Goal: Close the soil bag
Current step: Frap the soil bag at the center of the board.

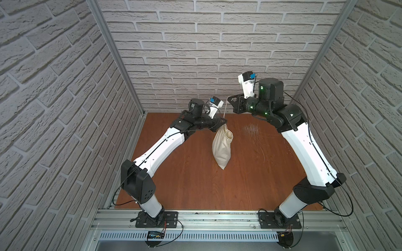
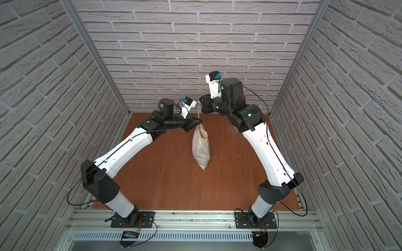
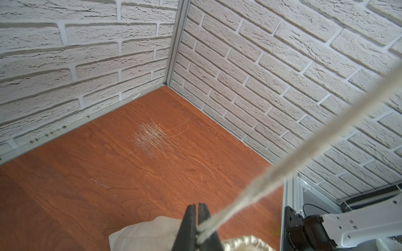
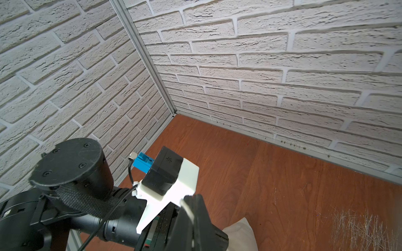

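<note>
Reddish-brown wood-grain desk [image 1: 195,184], flat. Patch of fine pale scratches [image 1: 252,129] on it, toward far right. White brick-pattern wall panels [image 1: 195,54] on three sides, joined by aluminium corner posts [image 1: 116,58]. Aluminium rail [image 1: 217,218] along near desk edge, slotted grey cable duct [image 1: 217,236] just beside it, nearer side. Tiny green specks [image 3: 46,135] along back wall base, left wrist view.

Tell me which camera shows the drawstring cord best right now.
Left wrist: the cord runs large and taut from the left gripper, shut on the soil bag. Both top views show only a thin line up to the right gripper. Right wrist shows just its pinched end.
</note>
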Robot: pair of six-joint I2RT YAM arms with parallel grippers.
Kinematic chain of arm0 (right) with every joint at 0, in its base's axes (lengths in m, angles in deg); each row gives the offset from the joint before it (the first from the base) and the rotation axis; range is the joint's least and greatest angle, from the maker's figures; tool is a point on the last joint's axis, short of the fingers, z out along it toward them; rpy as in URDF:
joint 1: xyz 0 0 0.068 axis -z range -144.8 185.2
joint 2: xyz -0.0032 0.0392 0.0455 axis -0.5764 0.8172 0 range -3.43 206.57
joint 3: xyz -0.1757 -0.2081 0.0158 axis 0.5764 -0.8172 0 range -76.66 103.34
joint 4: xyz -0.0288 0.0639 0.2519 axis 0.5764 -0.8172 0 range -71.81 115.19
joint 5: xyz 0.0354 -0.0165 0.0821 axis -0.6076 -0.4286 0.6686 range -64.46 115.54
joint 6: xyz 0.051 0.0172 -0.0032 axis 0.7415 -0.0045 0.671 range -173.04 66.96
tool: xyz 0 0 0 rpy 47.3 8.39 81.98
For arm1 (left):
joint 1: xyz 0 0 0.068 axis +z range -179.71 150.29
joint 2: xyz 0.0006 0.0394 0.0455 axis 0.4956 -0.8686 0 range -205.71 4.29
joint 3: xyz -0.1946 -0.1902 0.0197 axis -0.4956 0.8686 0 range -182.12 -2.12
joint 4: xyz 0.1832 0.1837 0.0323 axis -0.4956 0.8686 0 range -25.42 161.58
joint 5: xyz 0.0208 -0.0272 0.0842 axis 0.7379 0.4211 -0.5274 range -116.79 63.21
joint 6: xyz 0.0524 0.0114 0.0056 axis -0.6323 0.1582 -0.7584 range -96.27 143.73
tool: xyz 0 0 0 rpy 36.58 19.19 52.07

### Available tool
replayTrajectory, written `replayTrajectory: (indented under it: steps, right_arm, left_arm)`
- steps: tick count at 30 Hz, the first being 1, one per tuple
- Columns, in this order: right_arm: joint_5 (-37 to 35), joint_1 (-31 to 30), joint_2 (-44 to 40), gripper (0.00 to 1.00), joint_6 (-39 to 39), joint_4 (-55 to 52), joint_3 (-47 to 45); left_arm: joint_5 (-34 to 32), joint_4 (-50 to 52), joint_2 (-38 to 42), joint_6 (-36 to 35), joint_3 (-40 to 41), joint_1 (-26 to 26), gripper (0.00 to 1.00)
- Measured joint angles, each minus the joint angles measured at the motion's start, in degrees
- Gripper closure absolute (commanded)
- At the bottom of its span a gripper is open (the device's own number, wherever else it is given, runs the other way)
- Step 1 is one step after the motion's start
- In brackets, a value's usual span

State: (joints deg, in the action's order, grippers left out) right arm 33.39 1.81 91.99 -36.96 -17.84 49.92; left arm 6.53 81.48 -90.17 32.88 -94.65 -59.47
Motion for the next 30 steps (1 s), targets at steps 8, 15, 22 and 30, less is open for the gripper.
replayTrajectory:
  steps: [8, 15, 22, 30]
  right_arm:
    - [-0.2, 0.0, 1.1, 0.97, 0.0, -0.8, 3.0]
    - [-0.7, 0.0, 1.8, 0.97, -0.1, -1.2, 7.0]
    - [-1.3, 0.1, 2.1, 0.97, -1.1, -2.3, 8.5]
    - [-1.3, 0.9, 2.8, 0.97, -1.2, -4.6, 10.3]
  left_arm:
    - [0.5, 0.6, -0.8, 0.0, -0.8, -0.2, 0.9]
    - [1.6, 2.5, -0.9, 0.4, -2.3, -0.3, 0.9]
    - [2.6, 4.7, -1.7, 1.2, -4.0, -0.3, 0.9]
    - [3.0, 4.8, -2.2, 1.9, -3.9, -1.6, 1.0]
